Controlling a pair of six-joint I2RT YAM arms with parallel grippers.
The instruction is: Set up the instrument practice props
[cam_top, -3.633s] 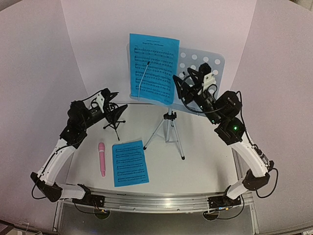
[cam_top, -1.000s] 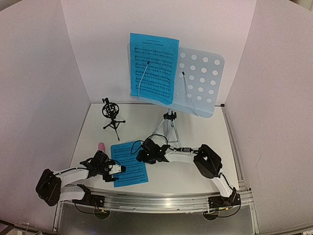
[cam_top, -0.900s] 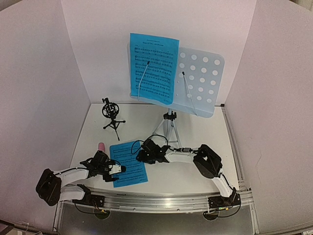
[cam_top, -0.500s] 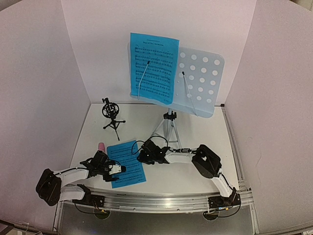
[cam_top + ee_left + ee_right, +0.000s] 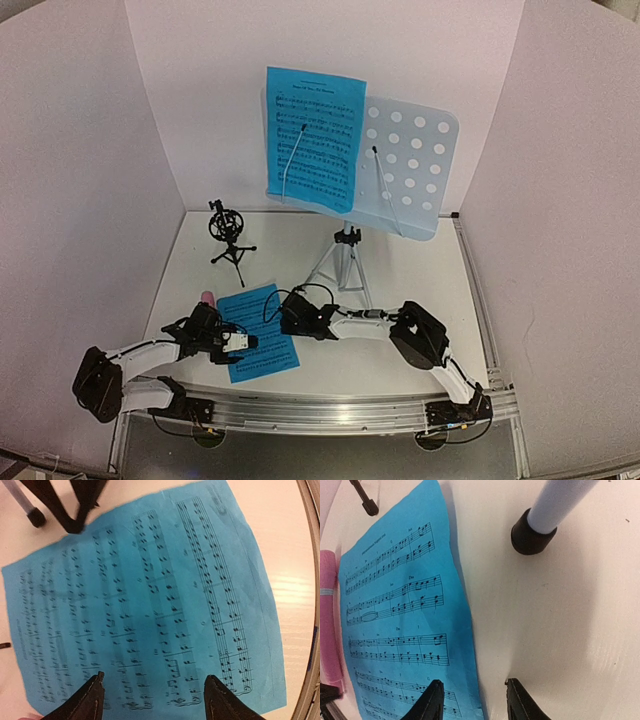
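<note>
The pale-blue perforated music-stand desk (image 5: 412,165) stands on silver tripod legs (image 5: 345,268), with one blue sheet-music page (image 5: 312,140) on its left half. A second blue page (image 5: 256,331) lies flat on the table, slightly skewed. My left gripper (image 5: 241,344) is open just above the page's near end (image 5: 150,605), both fingers over the paper. My right gripper (image 5: 289,318) is open and low, straddling the page's right edge (image 5: 395,620). The pink microphone (image 5: 207,298) lies left of the page, mostly under my left arm; it shows in the right wrist view (image 5: 327,625). The black tripod mic mount (image 5: 229,233) stands at the back left.
A rubber-tipped tripod foot (image 5: 530,535) rests on the table close to my right gripper, beside the page's far corner. A foot of the mic mount (image 5: 367,502) is just beyond the page. The metal rail (image 5: 320,408) runs along the table's near edge.
Both arms have come down from the stand and mic mount to the loose page. Over the last second the page has slid left and skewed, and my right gripper has moved with it.
</note>
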